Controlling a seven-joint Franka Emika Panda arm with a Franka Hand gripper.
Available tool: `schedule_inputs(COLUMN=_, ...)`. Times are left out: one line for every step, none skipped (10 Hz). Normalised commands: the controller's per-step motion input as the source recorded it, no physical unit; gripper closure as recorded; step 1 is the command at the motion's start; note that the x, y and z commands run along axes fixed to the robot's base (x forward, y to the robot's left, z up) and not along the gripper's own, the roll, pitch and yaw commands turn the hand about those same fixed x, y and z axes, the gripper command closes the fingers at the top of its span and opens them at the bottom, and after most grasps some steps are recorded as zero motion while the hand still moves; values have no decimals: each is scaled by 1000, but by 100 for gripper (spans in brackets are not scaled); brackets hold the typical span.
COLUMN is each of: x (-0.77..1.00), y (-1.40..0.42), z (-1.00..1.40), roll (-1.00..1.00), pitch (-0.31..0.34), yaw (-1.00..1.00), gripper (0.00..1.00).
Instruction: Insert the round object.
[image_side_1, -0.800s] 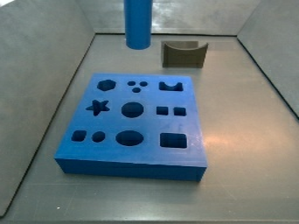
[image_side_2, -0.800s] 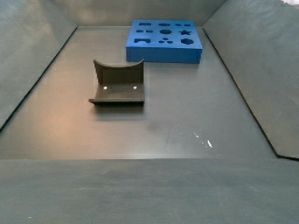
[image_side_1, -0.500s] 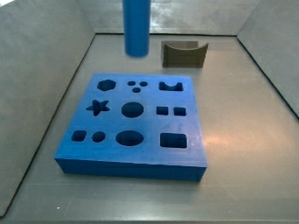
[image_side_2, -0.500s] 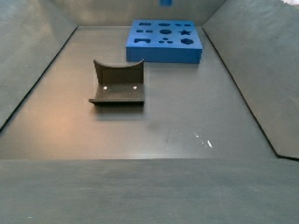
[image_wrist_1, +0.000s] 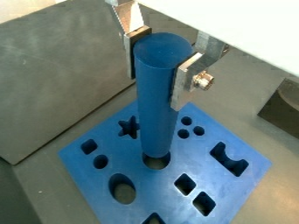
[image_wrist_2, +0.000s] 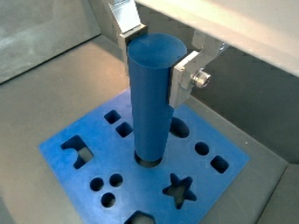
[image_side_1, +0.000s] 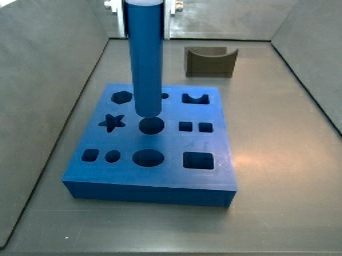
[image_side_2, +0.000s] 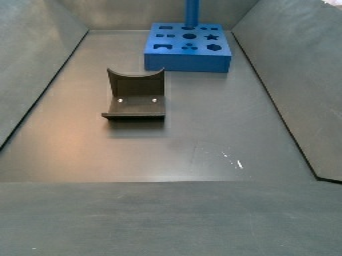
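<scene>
The gripper (image_wrist_1: 162, 54) reaches straight down over the blue block (image_side_1: 154, 142), its silver fingers (image_wrist_2: 184, 77) clamped on the top of the upright blue peg (image_wrist_1: 158, 98), whose lower end sits at the block's central round hole (image_side_1: 151, 126).

You see a bright blue round object (image_side_1: 144, 65), plain and unpatterned, held upright in the claw (image_wrist_1: 163, 54) over the block, its silver fingers (image_wrist_1: 187, 74) flanking it. The flat block (image_side_1: 160, 145) is the same blue with darker holes. The U-shaped piece (image_side_2: 135, 95) is dark grey-brown, the worktop (image_side_2: 201, 150) dull grey.
</scene>
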Motion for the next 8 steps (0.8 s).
schedule_inputs(x=23, y=0, z=-494, roll=26, pitch=-7, yaw=-83, gripper=100)
schedule_inputs(x=0, y=0, z=-460, roll=0, pitch=-44, yaw=-80, gripper=100)
schedule_inputs(x=166, y=0, z=-331, roll=0, pitch=0, yaw=-86, gripper=100)
schedule_inputs(x=180, y=9, z=-40, roll=0, pitch=49, yaw=-163, gripper=100)
schedule_inputs(x=149, y=0, z=-17, roll=10, pitch=37, yaw=-114, gripper=100)
schedule_inputs(x=189, y=0, z=-54, roll=3, pitch=44, yaw=-117, gripper=100)
schedule_inputs(x=129, y=-6, z=-243, roll=0, pitch=0, yaw=-97, gripper=100)
schedule_inputs(x=57, y=0, z=-329, roll=0, pitch=-43, yaw=-86, gripper=100)
